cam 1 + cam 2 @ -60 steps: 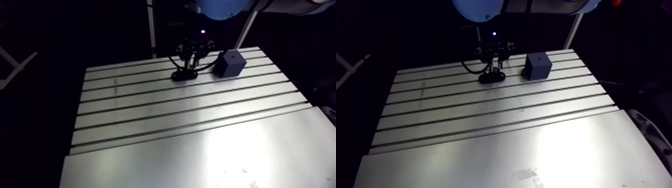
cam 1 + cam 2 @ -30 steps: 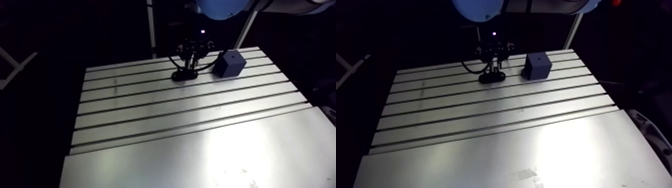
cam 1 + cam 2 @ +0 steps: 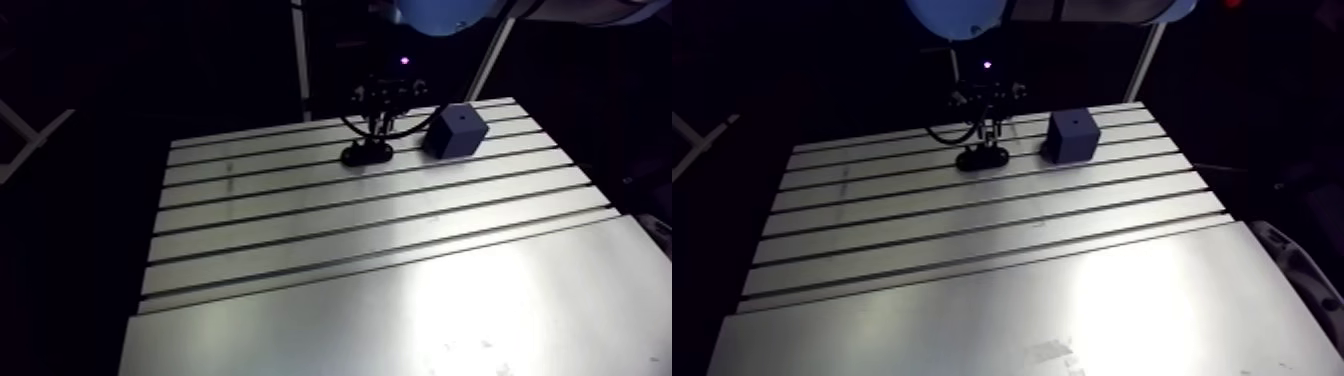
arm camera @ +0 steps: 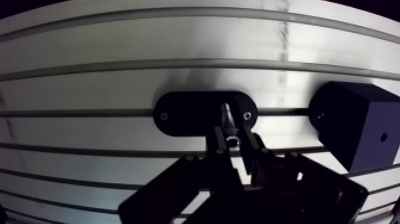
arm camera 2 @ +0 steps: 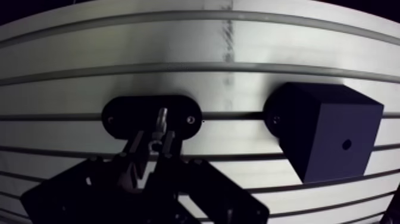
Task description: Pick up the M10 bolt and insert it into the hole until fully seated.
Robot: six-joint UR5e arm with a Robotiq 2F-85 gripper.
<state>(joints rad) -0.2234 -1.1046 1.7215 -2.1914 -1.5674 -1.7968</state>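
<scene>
Silvery M10 bolt sits clamped in the claw over a black oval plate.

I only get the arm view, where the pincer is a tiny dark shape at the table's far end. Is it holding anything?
Observer: Yes. The wrist view shows the pincer shut on a small shiny bolt.
Operator: What's beneath it?
Observer: A black oval plate with a small dot near each end; the bolt's tip points at it.
Operator: And the dark cube?
Observer: A rounded foot sticks out of its base toward the plate, on the same slot of the table.
</scene>
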